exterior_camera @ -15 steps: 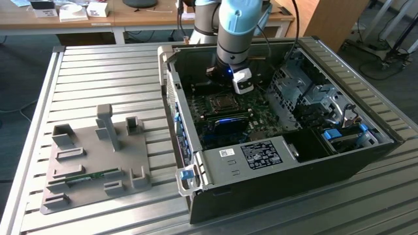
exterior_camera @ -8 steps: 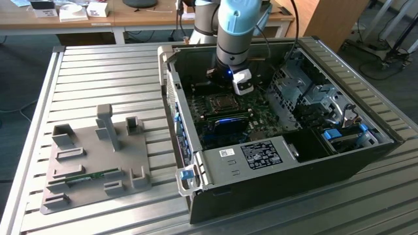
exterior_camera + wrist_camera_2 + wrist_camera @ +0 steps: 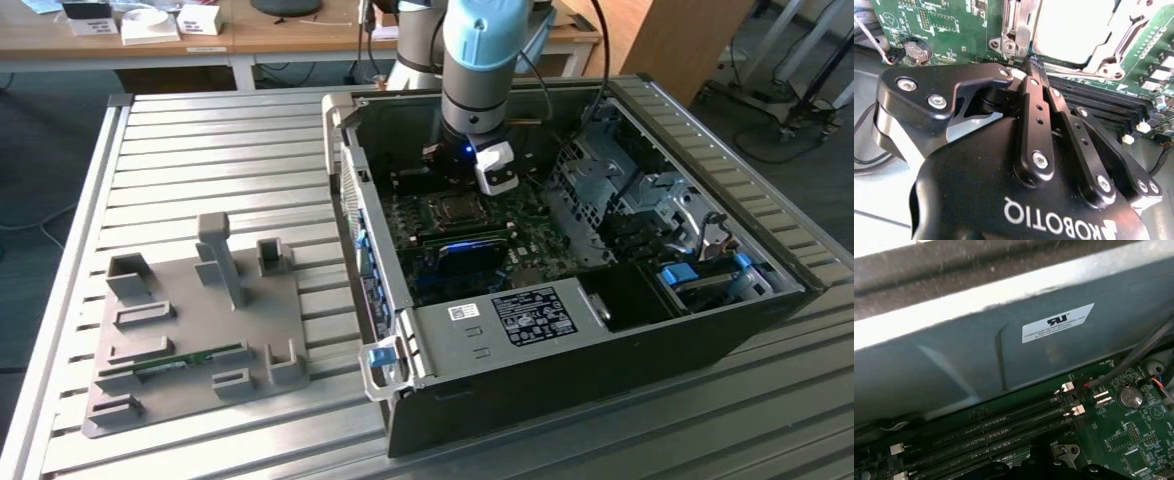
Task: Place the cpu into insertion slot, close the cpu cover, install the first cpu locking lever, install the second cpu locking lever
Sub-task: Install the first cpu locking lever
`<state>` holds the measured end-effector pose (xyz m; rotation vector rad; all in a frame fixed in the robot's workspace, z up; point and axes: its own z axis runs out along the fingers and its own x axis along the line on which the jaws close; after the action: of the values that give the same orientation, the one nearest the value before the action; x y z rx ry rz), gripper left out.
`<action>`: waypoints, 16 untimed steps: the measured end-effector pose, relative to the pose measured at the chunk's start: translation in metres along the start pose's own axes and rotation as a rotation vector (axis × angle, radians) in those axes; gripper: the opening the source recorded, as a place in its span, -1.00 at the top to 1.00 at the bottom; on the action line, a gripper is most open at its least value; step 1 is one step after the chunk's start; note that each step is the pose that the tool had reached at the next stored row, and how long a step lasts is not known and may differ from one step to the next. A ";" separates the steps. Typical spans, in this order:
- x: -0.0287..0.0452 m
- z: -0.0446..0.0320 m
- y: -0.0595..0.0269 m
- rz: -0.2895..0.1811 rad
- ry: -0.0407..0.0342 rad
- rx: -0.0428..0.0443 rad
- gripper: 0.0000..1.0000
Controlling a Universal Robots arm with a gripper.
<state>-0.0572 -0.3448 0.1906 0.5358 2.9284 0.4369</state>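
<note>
One claw [image 3: 1032, 67], closed on nothing, points its tips at the near edge of the cpu cover [image 3: 1016, 35]. The cover lies flat over the cpu [image 3: 1064, 30], directly ahead.

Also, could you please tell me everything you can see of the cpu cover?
In the second wrist view the cpu cover is a silvery metal frame with a large square window, lying flat on the green motherboard around the pale cpu top. A screwed bracket sits at one edge. The gripper tip is at its corner; contact cannot be told.
</note>
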 end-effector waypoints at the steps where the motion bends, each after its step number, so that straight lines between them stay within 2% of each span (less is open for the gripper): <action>1: 0.0000 0.0000 -0.0001 0.000 -0.0004 0.0009 0.79; 9: -0.0001 -0.0006 0.0003 0.000 -0.0007 0.0006 0.79; 16: -0.0006 -0.0072 0.0023 0.001 -0.0010 0.0009 0.79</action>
<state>-0.0572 -0.3448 0.1981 0.5378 2.9276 0.4354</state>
